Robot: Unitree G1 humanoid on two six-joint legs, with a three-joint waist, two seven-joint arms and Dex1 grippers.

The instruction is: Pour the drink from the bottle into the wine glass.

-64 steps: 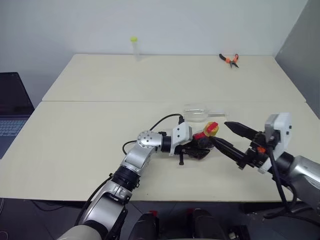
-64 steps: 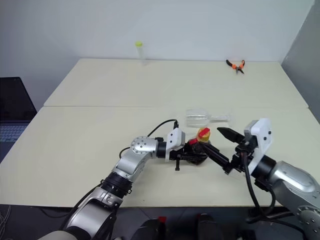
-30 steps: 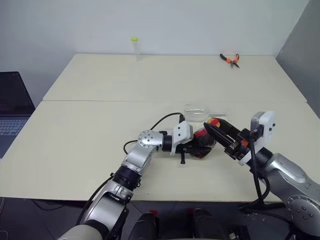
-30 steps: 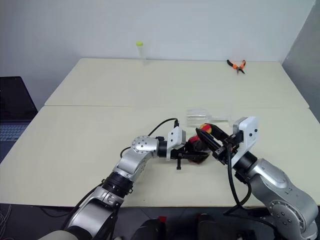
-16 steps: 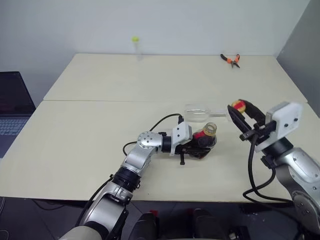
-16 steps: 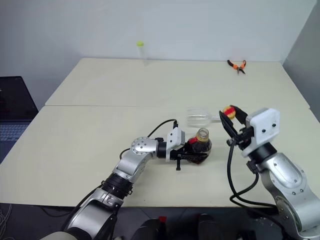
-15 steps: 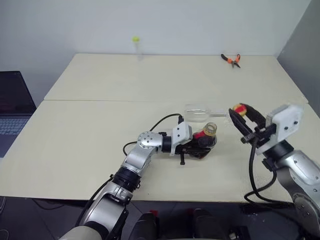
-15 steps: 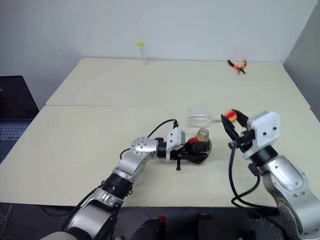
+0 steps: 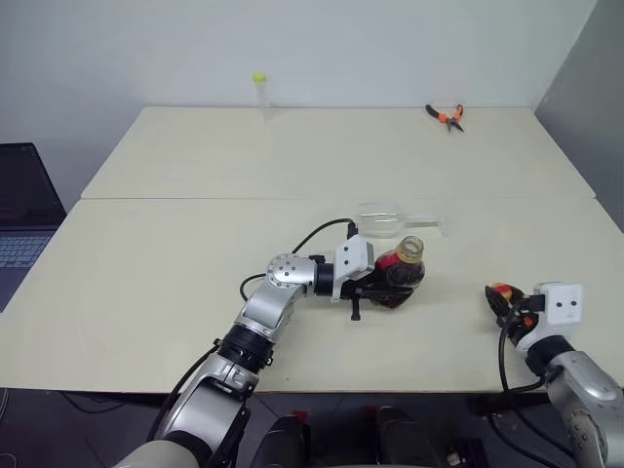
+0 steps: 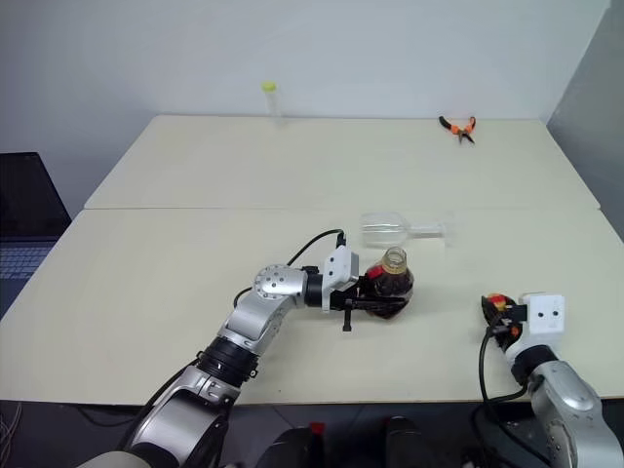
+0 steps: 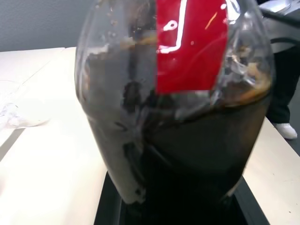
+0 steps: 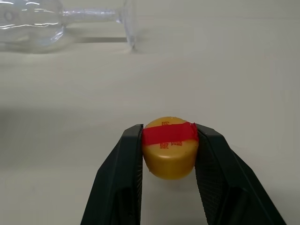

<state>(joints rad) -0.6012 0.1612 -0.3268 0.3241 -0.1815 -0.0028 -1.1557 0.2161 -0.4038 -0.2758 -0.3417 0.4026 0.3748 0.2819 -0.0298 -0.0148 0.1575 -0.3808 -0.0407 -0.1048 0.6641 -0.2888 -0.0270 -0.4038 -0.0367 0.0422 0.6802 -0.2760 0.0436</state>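
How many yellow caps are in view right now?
2: one cap pinched in the right gripper near the table's front right; one tops the far tube at the back left.

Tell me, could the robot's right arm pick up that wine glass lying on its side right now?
Probably not yet: the right gripper is shut on the yellow cap, so its fingers are occupied. The table between it and the wine glass looks free.

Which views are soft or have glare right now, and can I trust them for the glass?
Left wrist view: the bottle sits so close that it blurs, with glare streaks on its red label. Right wrist view: the yellow cap between the jaws is sharp, while the wine glass, lying on its side, is soft with bright highlights. Left eye view: evenly lit, faint shadows; the glass looks pale against the table.
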